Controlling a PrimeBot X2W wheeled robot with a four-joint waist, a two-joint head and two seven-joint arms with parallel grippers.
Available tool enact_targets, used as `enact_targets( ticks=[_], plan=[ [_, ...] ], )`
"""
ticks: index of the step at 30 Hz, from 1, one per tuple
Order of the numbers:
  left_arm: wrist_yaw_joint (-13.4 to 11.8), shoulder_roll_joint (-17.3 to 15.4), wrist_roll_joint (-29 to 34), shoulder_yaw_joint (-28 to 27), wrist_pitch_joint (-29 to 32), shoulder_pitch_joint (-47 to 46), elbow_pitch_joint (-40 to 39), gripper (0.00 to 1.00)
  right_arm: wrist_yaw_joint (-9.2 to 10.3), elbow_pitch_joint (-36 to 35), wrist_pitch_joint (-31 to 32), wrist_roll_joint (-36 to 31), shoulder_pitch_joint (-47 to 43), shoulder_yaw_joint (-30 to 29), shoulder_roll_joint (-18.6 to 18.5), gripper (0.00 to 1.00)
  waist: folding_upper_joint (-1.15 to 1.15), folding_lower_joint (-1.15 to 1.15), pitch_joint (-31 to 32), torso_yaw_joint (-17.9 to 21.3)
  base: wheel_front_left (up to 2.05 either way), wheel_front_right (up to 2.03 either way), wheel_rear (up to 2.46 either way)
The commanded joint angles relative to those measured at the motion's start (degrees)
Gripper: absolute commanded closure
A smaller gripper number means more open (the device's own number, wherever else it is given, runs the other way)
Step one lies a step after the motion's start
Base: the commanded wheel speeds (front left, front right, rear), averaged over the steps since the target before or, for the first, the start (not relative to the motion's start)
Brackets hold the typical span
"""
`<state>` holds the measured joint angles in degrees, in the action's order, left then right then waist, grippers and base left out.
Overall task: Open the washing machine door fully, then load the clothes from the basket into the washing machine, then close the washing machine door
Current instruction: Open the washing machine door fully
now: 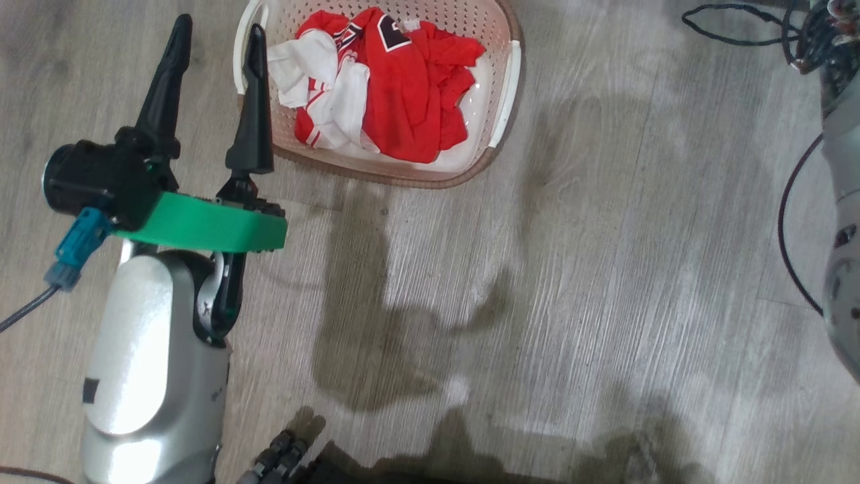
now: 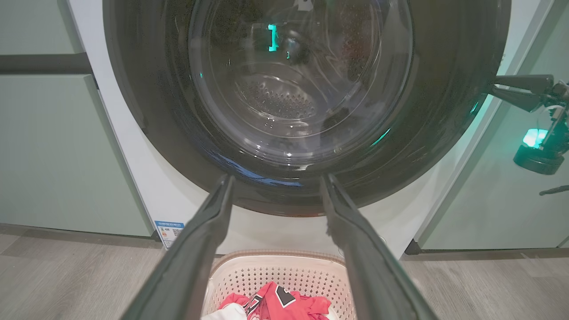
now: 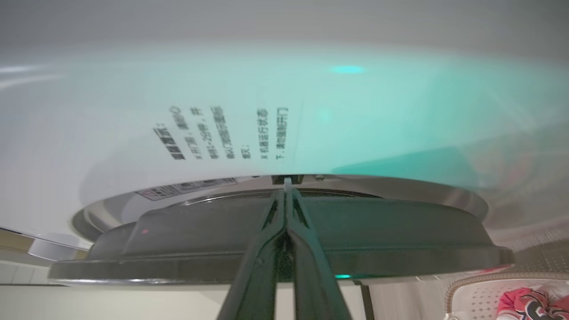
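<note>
Right gripper (image 3: 286,189) has its two long fingers pressed together with nothing between them, and the tips are poked in at the edge of the washing machine door (image 3: 400,240), where the black rim meets the white front of the washing machine (image 3: 133,111). From the left wrist view the same gripper (image 2: 494,88) reaches in at the door's side edge, and the door (image 2: 146,111) lies flat or nearly flat against the front. Whether the latch has let go cannot be told. The first step looks barely begun, since the door is far from fully open. Left gripper (image 1: 219,28) hangs above the floor (image 1: 605,269) with its fingers spread wide and empty, pointed nearly level at the washing machine door. The basket stands on the floor just before the foot of the machine, between the pale green cabinets (image 2: 53,155). The clothes (image 1: 403,87) lie heaped inside it, red and white, none lifted out. By this showing, nothing is loaded. Swinging the door wide, moving the clothes into the drum and closing the door are all left to do.
</note>
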<state>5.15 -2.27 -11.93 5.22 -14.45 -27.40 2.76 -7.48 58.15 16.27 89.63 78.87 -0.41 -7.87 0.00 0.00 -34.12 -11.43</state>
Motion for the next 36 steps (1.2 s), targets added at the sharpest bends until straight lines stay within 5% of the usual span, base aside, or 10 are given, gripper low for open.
enact_targets(
  ticks=[1, 21, 36],
  plan=[
    [0.3, -1.0, 0.6, -1.9, -0.5, -1.0, -1.7, 0.0, -0.01, -1.1, 0.5, -0.8, 3.0, 0.9, 0.7, 1.0, 0.0, 0.0, -0.2, -0.1, 0.0, 0.0, 0.0],
    [0.8, -0.6, 0.9, -1.3, -0.5, -1.5, -0.7, 0.0, -0.01, 4.7, 6.4, -0.8, 8.4, 1.7, 0.8, 1.0, 0.0, 0.0, -0.8, -0.9, 0.0, 0.0, 0.0],
    [0.2, -0.6, 1.0, -1.0, -0.5, -0.4, 0.4, 0.0, -0.01, 1.6, 16.4, 1.6, 1.7, 1.8, 1.2, 1.0, 0.0, 0.0, 2.4, 0.2, 0.0, 0.0, 0.0]
  ],
)
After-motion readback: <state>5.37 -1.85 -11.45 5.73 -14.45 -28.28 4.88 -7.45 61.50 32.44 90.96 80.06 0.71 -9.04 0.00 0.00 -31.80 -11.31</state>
